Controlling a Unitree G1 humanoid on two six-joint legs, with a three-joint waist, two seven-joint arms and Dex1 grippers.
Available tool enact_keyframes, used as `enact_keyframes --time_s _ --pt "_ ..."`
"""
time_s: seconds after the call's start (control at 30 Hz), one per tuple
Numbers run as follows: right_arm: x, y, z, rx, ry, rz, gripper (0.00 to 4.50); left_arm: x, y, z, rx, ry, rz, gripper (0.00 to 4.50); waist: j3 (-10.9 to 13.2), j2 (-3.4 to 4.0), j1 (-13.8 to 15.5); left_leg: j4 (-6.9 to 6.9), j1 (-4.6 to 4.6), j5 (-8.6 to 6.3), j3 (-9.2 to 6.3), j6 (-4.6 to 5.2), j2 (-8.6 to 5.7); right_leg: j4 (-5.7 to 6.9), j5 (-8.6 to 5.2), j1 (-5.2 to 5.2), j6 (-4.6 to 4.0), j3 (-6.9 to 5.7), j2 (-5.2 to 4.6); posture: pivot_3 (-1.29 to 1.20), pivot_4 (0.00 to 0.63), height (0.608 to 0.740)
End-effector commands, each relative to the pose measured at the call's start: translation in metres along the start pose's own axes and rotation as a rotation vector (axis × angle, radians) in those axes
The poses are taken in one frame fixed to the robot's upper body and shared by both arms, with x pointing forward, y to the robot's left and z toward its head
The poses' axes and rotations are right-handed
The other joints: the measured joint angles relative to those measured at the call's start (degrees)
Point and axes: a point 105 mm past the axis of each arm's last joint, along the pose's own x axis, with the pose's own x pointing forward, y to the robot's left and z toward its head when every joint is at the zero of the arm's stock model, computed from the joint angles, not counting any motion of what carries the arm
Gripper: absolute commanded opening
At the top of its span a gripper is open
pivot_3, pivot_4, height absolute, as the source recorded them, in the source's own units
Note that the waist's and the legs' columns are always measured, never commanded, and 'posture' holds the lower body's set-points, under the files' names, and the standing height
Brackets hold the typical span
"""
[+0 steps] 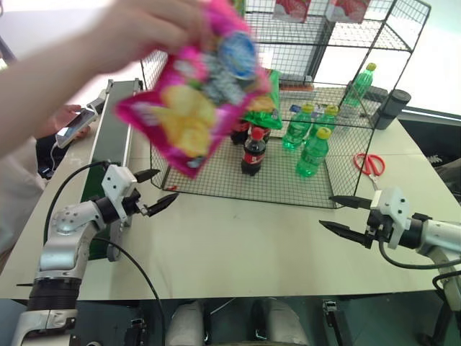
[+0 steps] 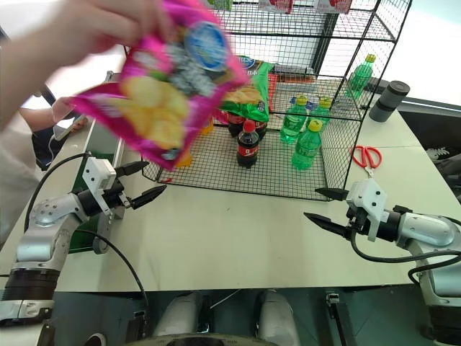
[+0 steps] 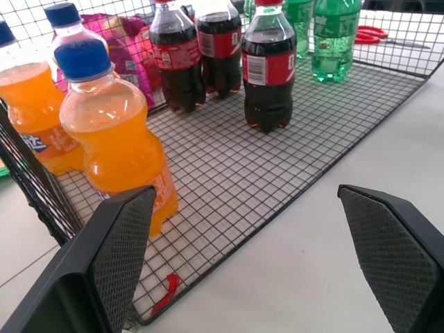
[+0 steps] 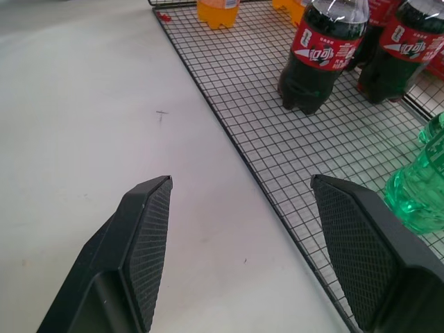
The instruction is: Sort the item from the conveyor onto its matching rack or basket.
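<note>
I'm watching a person's hand (image 1: 137, 29) holding the bag (image 1: 198, 90) in the air, above and far from my left gripper (image 1: 157, 190), fingers spread and empty. My right gripper (image 1: 344, 213), also spread, is sitting farther away.

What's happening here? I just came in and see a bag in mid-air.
A person's hand holds the pink crisps bag up over the table, near the conveyor and in front of the rack. Both robot grippers, left and right, are open and empty above the table, pointing toward each other.
</note>
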Motion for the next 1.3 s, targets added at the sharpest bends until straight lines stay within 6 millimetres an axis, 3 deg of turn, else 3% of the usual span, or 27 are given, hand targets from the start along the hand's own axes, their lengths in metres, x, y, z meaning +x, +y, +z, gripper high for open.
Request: enact_keyframes --time_s 0.03,0.53,0.67,1.0,1.3 --pt "-0.001 -0.001 0.010 -0.046 -0.016 0.005 3.32 -0.004 0.000 0.008 0.020 -0.021 -0.001 4.50 0.00 0.00 -0.04 0.00 0.01 0.00 0.00 0.00 0.00 0.00 0.00 0.00 0.00 0.00 0.00 0.00 0.150 0.740" --pt "0.019 -0.002 0.021 -0.036 -0.098 0.032 3.32 -0.012 -0.001 0.010 0.014 -0.013 0.018 4.50 0.00 0.00 -0.02 0.01 0.01 0.00 -0.01 -0.01 0.00 0.01 0.00 0.00 0.00 0.00 0.00 0.00 0.150 0.740" --pt "0.021 0.003 0.036 0.114 -0.198 0.111 4.47 -0.013 -0.004 0.010 0.020 -0.010 0.017 4.50 0.00 0.00 -0.04 0.01 0.01 0.00 -0.01 -0.01 0.01 0.01 0.00 -0.01 0.00 0.00 0.00 0.00 0.150 0.740" --pt "0.033 0.021 0.048 0.101 -0.258 0.179 4.47 -0.017 -0.001 0.012 0.032 -0.006 0.037 4.50 0.00 0.01 0.00 0.00 -0.01 0.00 -0.03 0.00 0.02 0.01 0.00 -0.02 0.00 0.00 0.00 0.00 0.150 0.740" --pt "0.044 0.012 0.047 0.060 -0.251 0.155 4.47 -0.024 -0.004 0.009 0.033 0.009 0.064 4.50 0.00 0.01 -0.07 0.01 0.00 0.00 -0.02 0.00 0.02 0.02 0.00 -0.03 -0.01 0.00 0.00 0.00 0.150 0.740"
